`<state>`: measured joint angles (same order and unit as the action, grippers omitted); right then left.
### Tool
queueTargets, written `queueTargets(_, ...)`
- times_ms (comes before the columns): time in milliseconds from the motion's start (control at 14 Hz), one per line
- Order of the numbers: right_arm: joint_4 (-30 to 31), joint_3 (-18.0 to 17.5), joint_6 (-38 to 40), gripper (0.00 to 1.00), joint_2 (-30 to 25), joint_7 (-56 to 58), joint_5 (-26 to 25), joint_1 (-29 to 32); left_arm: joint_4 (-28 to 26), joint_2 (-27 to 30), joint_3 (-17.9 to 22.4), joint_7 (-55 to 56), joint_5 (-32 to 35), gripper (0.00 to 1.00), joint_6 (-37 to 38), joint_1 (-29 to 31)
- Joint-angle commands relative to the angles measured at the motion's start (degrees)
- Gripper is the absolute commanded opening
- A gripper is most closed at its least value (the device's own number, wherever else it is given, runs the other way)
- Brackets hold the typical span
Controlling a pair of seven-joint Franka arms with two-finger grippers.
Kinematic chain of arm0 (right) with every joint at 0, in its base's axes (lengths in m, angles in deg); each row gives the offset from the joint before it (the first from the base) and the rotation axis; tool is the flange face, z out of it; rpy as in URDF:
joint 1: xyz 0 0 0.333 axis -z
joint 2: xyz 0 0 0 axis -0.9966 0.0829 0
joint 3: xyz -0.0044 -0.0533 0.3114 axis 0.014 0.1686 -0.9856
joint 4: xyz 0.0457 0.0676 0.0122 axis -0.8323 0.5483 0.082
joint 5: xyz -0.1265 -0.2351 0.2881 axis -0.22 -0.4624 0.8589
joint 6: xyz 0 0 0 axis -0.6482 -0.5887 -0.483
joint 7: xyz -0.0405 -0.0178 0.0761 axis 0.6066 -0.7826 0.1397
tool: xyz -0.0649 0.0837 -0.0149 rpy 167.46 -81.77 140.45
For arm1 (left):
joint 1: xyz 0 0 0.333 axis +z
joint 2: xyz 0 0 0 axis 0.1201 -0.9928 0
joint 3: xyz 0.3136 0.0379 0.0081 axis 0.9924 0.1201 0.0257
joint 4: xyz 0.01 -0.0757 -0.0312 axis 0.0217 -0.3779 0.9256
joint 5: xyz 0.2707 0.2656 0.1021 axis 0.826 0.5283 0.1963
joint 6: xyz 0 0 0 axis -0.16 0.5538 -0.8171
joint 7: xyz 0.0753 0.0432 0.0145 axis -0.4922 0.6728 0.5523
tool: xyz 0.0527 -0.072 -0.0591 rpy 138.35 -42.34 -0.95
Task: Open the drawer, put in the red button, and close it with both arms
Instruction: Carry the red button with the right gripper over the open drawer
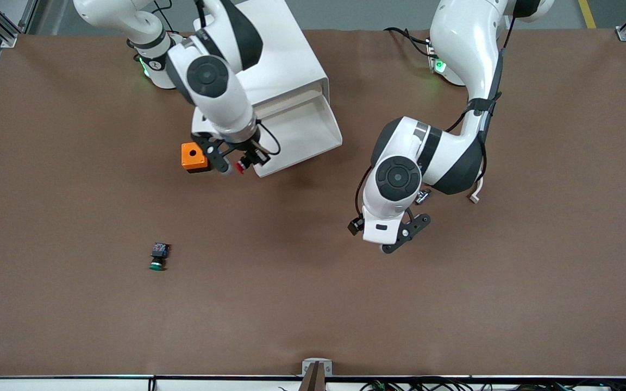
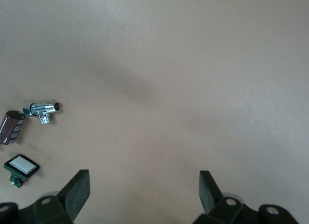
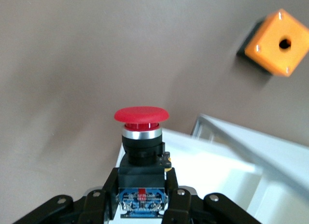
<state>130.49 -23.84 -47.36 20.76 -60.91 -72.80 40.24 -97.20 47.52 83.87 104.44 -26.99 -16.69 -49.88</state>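
The right hand point(image 3: 141, 204) gripped the small red-capped button point(image 3: 141, 137) w/ black body over the open white drawer point(image 1: 305, 136), ready to drop. Left hand point(image 2: 145, 195) waited open over the brown worktop point(image 1: 454, 304).

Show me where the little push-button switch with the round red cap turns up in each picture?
Front view: the red-capped push-button switch hangs in the right gripper, over the open white drawer's front corner.
Left wrist view: not in it.
Right wrist view: low in the middle, clamped.
Shared landmark: the orange box with a round hole beside the drawer.
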Motion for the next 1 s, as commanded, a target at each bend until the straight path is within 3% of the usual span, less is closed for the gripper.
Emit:
queueTargets(0, 2.9, 0.8, -2.8, 0.0, -1.4, -8.7, -0.1, -4.9, -0.9, 1.0, -0.2, 0.0, 0.2, 0.99, -0.3, -0.2)
queueTargets(357, 2.7, 0.8, -7.5, 0.0, 0.4, -19.6, -0.2, -12.0, -0.9, 1.1, -0.2, 0.0, 0.2, 0.99, -0.3, -0.2)
queueTargets(929, 0.9, 0.8, -9.5, 0.0, 5.1, -23.8, -0.2, -14.7, -0.8, 1.0, -0.2, 0.0, 0.2, 0.99, -0.3, -0.2)
